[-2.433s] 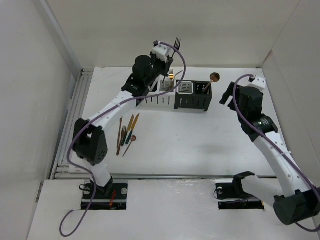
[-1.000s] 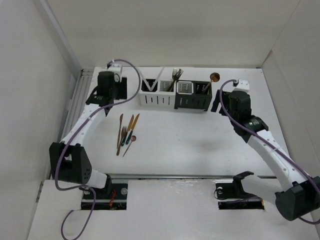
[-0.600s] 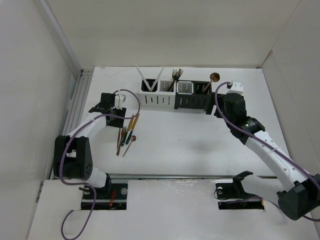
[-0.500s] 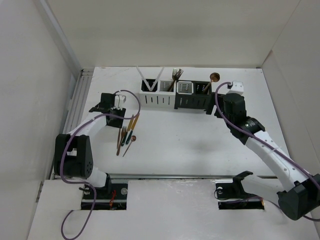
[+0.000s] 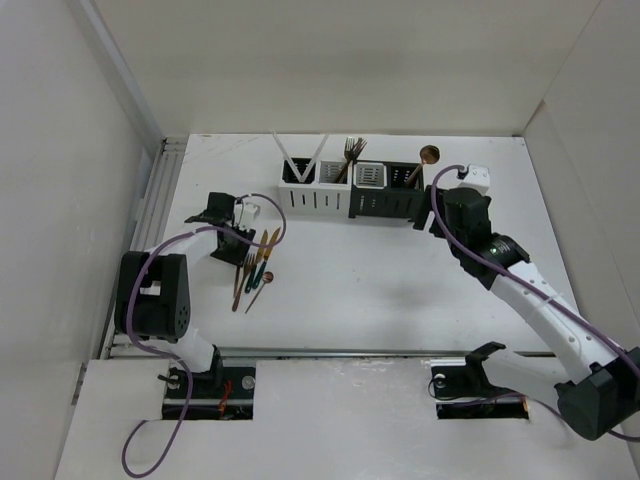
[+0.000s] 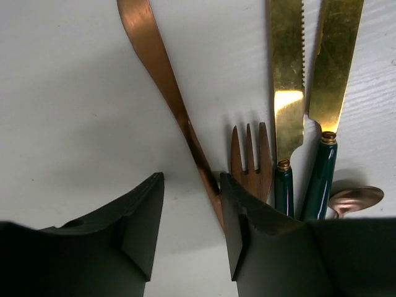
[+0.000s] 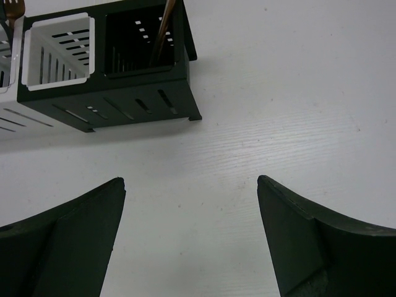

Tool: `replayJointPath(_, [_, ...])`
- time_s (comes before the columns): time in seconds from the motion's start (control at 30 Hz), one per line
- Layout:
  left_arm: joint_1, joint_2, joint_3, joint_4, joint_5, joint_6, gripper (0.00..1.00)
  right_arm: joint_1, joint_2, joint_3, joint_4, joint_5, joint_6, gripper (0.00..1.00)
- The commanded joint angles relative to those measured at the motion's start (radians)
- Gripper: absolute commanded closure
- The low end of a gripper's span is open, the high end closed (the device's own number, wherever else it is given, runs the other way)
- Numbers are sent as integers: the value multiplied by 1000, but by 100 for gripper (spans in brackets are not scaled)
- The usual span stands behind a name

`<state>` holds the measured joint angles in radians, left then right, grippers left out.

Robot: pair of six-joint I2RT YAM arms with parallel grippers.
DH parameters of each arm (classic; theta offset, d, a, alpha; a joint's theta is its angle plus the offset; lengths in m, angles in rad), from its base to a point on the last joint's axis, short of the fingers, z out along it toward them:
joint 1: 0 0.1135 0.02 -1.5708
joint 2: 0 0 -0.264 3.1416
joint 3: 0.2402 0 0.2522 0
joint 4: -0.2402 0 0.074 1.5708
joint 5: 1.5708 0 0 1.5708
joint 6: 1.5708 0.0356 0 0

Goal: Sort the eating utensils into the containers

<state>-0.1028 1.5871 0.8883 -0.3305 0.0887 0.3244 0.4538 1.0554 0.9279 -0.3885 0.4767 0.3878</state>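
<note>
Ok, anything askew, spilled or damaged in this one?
Nothing spilled or damaged. Unsorted utensils lie bunched on the table, left side. Only oddity: two white sticks splay in a V from the leftmost container.

A white, faintly grained table (image 6: 74, 93) is seen beneath the loose utensils. A copper tone is shown by a long handle (image 6: 154, 68), a fork (image 6: 250, 158) and a spoon bowl (image 6: 356, 199). Two blades (image 6: 286, 74) are coloured gold and are joined to dark green handles (image 6: 320, 176). The containers (image 5: 350, 192) are divided into white slotted caddies (image 5: 315, 190) and black caddies (image 5: 385, 203); a white lining (image 7: 62, 59) is seen inside one black shell. The arm cables (image 5: 433, 205) are coloured purple.
</note>
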Motion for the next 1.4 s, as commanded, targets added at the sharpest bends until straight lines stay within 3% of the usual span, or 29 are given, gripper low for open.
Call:
replayJointPath(0.0, [5,8,-29,-39,-4,44,63,11,0,54,2,43,23,8])
replayJointPath(0.27, [14,77,-83,-59,-14,70,65,20,0,75,-16,74,14,8])
replayJointPath(0.3, [14,108,-83,-59,-14,70,70,20,9,84,-16,74,14,8])
replayJointPath(0.33, [14,122,-69,-59,-14,70,81,20,9,84,-16,74,14,8])
replayJointPath(0.47, [23,163,10,-38,-14,39,99,20,9,94,-26,95,-13,8])
replayJointPath(0.73, [64,244,219,-61,-14,-47,100,20,18,94,-16,117,-23,8])
replayJointPath(0.87, [112,154,308,-76,-93,-122,100,20,18,94,-7,129,-32,8])
replayJointPath(1.0, [133,-31,379,59,-144,-163,100,20,31,74,60,129,-69,7])
replayJointPath(1.17, [42,-88,576,172,-155,-162,100,-36,97,74,132,50,-69,7])
replayJointPath(1.37, [-133,31,782,321,-47,-162,100,-138,169,132,154,0,-37,6])
